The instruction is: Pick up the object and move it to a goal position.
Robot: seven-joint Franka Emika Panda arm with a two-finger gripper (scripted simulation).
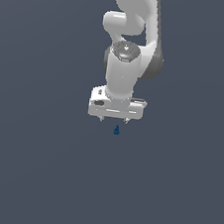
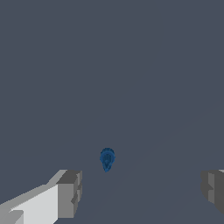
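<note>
The object is a tiny dark blue teardrop-shaped blob with a pointed top, resting on the flat grey ground. My white gripper hangs just above it, slightly toward the exterior view's left, with its fingers spread wide apart. In the wrist view the object lies free on the ground beyond the gripper, nearer to the one finger than to the other finger. Nothing is held between the fingers.
The white arm rises from the gripper toward the top of the exterior view. A plain dark grey surface fills the rest of the scene.
</note>
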